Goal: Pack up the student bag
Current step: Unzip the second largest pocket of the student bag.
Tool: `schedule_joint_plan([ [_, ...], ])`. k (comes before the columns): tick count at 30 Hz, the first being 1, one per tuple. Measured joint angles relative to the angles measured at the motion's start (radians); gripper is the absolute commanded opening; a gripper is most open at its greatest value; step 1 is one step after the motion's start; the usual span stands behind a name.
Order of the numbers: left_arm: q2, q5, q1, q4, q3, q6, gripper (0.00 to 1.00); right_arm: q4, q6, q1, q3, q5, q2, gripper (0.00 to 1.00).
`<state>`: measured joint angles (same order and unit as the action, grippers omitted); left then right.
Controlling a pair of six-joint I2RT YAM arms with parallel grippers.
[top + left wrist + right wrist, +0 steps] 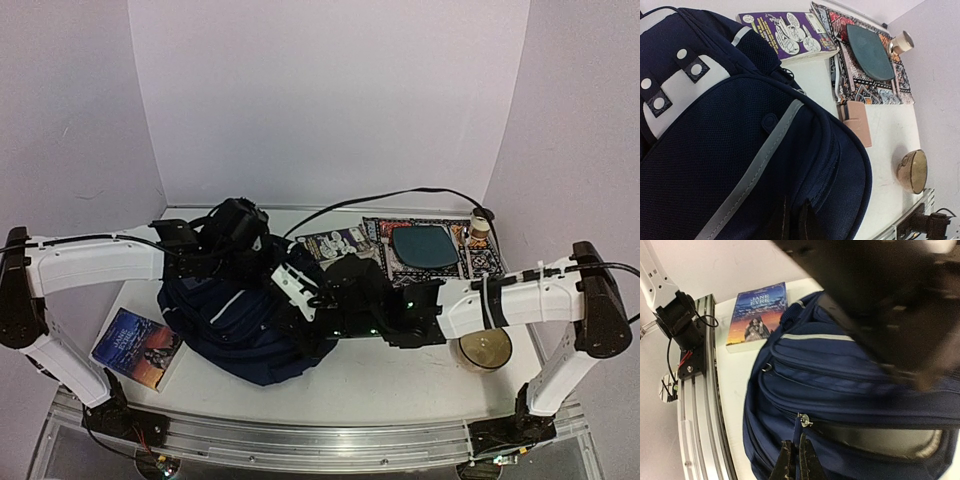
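Note:
The student bag (225, 325) is a dark navy backpack with grey-white stripes, lying on its side at the table's left middle. It fills the left wrist view (730, 140) and the right wrist view (840, 375). My left gripper (262, 268) is over the bag's top; its fingers (795, 220) are shut on a fold of the bag's fabric. My right gripper (300, 325) reaches in from the right; its fingers (799, 457) are shut on a blue zipper pull (799, 430) at the silver slider. A dark gap runs right of the slider.
A paperback book (137, 345) lies front left by the rail. A purple comic (335, 243), a patterned mat with a teal plate (425, 247) and a small cup (480, 228) are at the back right. A bowl (485, 348) sits front right. A tan card holder (857, 122) lies beside the bag.

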<state>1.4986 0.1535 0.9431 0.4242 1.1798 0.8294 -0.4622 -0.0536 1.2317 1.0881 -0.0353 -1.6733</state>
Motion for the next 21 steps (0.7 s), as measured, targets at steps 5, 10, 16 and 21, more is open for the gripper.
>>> schedule_joint_plan([
  [5,-0.007,-0.014,-0.025,0.006,0.023,0.062,0.0,-0.032,0.005,0.035,0.043,0.042,-0.05,0.0],
  [10,-0.032,-0.028,-0.047,0.006,0.024,0.122,0.0,-0.049,0.047,0.078,0.109,0.123,-0.115,0.0],
  [16,-0.058,-0.03,-0.056,0.004,0.024,0.184,0.0,-0.099,0.132,0.126,0.18,0.237,-0.194,0.0],
  [21,-0.06,-0.039,-0.058,-0.003,0.024,0.199,0.0,-0.149,0.171,0.136,0.205,0.269,-0.225,0.0],
])
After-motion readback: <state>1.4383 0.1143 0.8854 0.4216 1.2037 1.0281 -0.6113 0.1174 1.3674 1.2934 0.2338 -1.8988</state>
